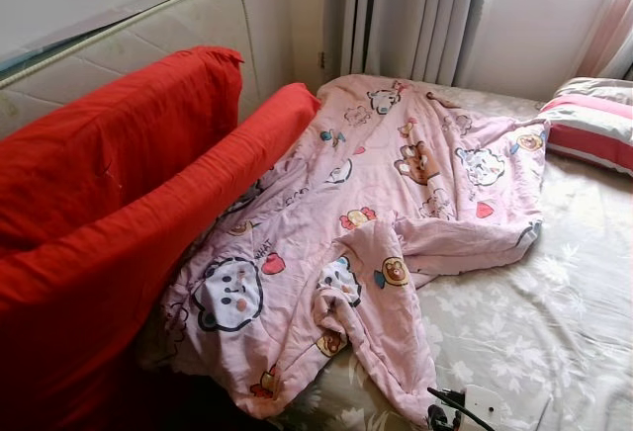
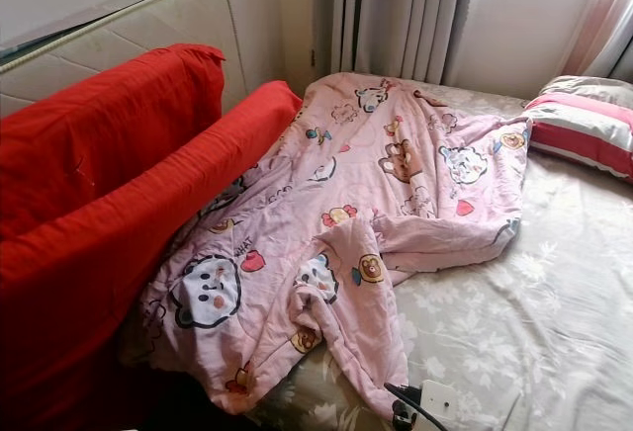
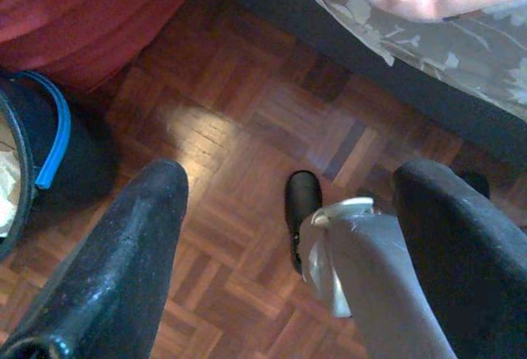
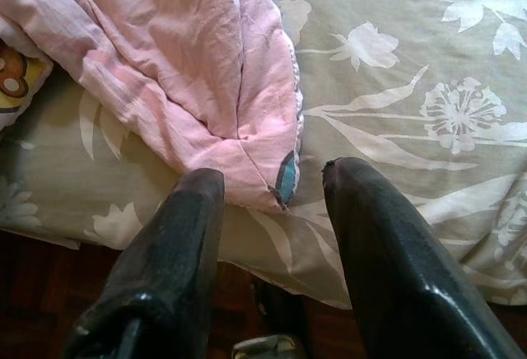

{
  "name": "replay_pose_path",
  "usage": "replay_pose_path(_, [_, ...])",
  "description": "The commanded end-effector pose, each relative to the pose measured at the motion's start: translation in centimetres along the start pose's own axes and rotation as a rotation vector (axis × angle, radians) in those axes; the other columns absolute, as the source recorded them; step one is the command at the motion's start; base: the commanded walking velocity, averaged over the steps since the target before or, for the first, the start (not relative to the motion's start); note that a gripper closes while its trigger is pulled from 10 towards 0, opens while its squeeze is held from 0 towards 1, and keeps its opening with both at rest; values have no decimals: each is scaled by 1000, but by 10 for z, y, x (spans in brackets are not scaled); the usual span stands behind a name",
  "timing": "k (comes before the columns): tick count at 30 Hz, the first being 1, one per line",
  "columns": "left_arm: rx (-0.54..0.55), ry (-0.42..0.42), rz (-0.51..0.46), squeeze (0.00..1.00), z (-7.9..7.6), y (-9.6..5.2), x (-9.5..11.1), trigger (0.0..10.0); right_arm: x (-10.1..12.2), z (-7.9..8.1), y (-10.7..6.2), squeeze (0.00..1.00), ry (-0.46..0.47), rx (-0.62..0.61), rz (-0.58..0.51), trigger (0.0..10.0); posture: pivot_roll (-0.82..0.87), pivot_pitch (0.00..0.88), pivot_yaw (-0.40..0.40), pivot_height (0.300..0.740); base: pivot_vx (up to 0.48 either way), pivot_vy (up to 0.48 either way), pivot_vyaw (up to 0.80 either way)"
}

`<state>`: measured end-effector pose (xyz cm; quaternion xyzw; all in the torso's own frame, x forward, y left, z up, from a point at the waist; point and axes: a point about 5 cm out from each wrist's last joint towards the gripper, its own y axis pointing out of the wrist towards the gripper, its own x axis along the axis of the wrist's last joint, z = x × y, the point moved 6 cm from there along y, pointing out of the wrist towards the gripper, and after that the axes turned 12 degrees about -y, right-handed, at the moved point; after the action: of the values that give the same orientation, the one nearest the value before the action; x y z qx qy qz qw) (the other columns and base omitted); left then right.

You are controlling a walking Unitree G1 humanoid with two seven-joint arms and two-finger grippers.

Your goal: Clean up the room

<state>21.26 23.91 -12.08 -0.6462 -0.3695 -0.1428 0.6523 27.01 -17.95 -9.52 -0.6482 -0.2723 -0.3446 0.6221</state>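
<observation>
A crumpled pink quilt (image 1: 376, 204) with cartoon animals lies across the left half of the bed, and its lower end trails toward the near edge. My right gripper (image 4: 272, 179) is open and hovers just above the quilt's near corner (image 4: 247, 141), with one black finger (image 4: 185, 235) on either side of the corner's tip and nothing held. The end of the right arm (image 1: 457, 406) shows at the bed's near edge. My left gripper (image 3: 292, 176) hangs open and empty over the parquet floor (image 3: 239, 128) beside the bed.
The bed sheet (image 1: 534, 322) is grey-green with white flowers. Red cushions (image 1: 119, 204) and a leaning mattress (image 1: 148, 26) stand along the left. A striped pillow (image 1: 593, 125) lies at the far right, with curtains (image 1: 415, 16) behind. A dark bin with a blue rim (image 3: 41, 153) stands on the floor.
</observation>
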Motion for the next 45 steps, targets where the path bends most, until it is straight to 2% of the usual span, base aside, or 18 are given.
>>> replay_pose_path(1, [13, -5, 15, 0, 7, -2, -6, 10000, -8, 0, -2, 0, 11, -3, 20, 10000, 49, 154, 31, 740, 0, 0, -744])
replay_pose_path(11, [6, -4, 16, 0, 1, -3, -10, 10000, -5, 1, -2, 0, -2, 4, 8, 10000, 48, 155, 31, 740, 0, 0, 0])
replay_pose_path(17, [-14, -1, 3, 0, -21, 3, -4, 10000, -4, 3, -1, 0, -5, 10, 4, 10000, 47, 155, 31, 740, 0, 0, 0])
replay_pose_path(18, [-21, 0, -6, 0, -28, 5, 1, 10000, -3, 3, -1, 0, -6, 10, 4, 10000, 47, 155, 31, 740, 0, 0, 0])
replay_pose_path(26, [-36, 4, -23, 0, -47, 10, 13, 10000, -5, 2, -1, 0, -1, 9, 11, 10000, 47, 155, 31, 740, 62, 0, 0])
replay_pose_path(31, [-28, 5, -19, 0, -40, 9, 11, 10000, -7, 1, -2, 0, 2, 7, 20, 10000, 47, 155, 31, 740, 265, 0, 0])
replay_pose_path(45, [-17, 9, -22, 0, -36, 9, 11, 10000, -5, 1, -1, 0, -3, 9, 12, 10000, 50, 164, 32, 740, 205, 0, 0])
